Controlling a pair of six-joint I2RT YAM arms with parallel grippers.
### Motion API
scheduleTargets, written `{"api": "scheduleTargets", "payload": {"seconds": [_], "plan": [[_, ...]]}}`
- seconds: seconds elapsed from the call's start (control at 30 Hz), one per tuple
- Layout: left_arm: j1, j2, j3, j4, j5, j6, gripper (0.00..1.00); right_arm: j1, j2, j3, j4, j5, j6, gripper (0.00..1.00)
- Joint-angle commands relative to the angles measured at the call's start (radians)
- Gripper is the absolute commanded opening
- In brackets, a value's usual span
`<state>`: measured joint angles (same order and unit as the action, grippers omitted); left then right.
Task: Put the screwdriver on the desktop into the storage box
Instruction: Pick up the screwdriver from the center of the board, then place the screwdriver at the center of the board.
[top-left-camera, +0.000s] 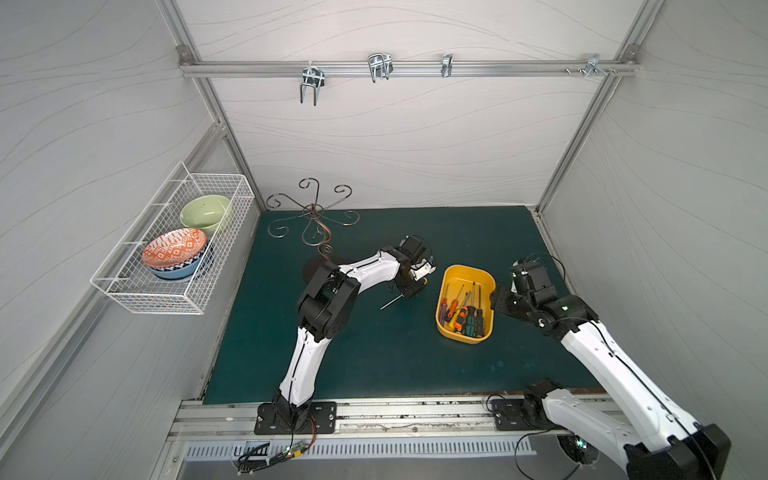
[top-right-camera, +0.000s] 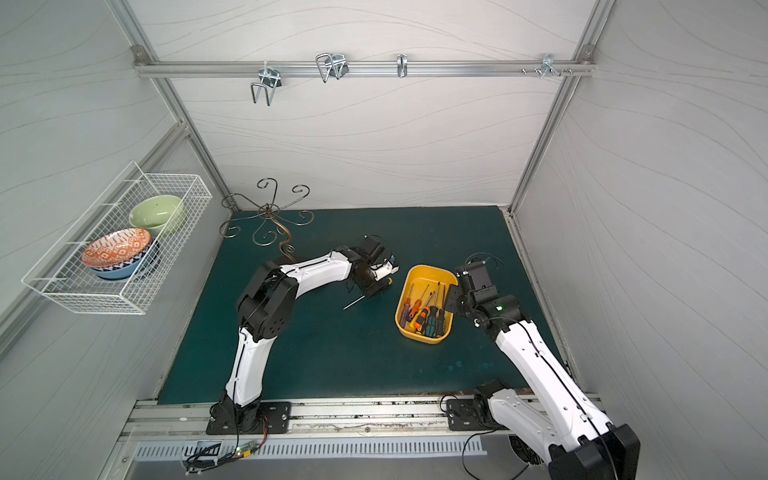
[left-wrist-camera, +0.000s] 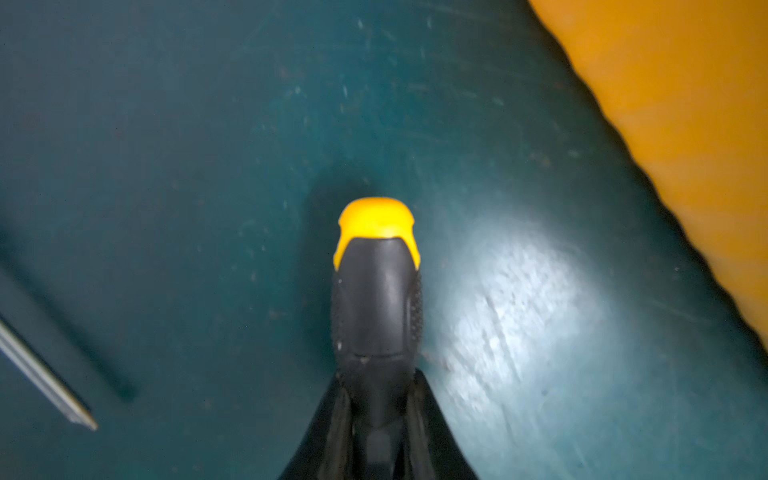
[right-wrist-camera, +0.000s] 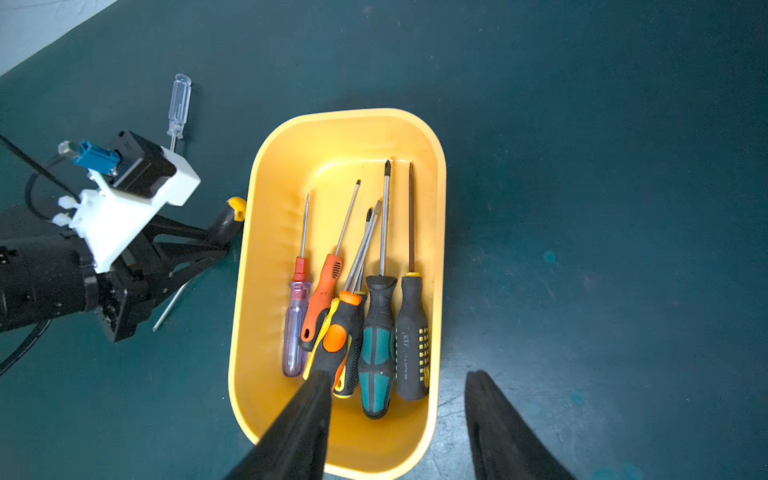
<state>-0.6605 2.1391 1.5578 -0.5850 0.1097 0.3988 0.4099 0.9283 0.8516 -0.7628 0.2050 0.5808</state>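
A screwdriver (left-wrist-camera: 376, 291) with a black handle and yellow end cap lies low over the dark teal desktop (top-left-camera: 374, 353). My left gripper (left-wrist-camera: 379, 376) is shut on its handle. Its bare shaft (top-left-camera: 390, 302) pokes out past the fingers, and its yellow cap (right-wrist-camera: 237, 205) sits just beside the storage box. The yellow storage box (top-left-camera: 465, 276) stands to the right and holds several screwdrivers (right-wrist-camera: 374, 324). My right gripper (right-wrist-camera: 399, 374) hangs open over the box's near end. One of its fingers is above the box and the other above the desktop.
A clear-handled screwdriver (right-wrist-camera: 179, 104) lies on the desktop just beyond the left wrist, and a bare metal shaft (left-wrist-camera: 41, 382) shows beside the held handle. A scrolled metal stand (top-left-camera: 311, 216) is at the back left. A white wire basket (top-left-camera: 124, 291) with bowls hangs on the left wall.
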Motion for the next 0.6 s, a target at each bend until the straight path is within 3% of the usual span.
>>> {"api": "scheduleTargets", "payload": {"seconds": [0.0, 0.3, 0.57], "plan": [[-0.001, -0.103, -0.077, 0.011, 0.050, 0.103, 0.08, -0.006, -0.022, 0.028, -0.024, -0.001, -0.007, 0.55], [-0.013, -0.356, -0.365, -0.063, 0.183, 0.372, 0.08, -0.006, -0.031, -0.004, 0.014, -0.038, 0.026, 0.55], [-0.061, -0.292, -0.376, -0.113, 0.113, 0.415, 0.11, -0.006, -0.063, -0.003, -0.007, -0.022, 0.018, 0.56]]}}
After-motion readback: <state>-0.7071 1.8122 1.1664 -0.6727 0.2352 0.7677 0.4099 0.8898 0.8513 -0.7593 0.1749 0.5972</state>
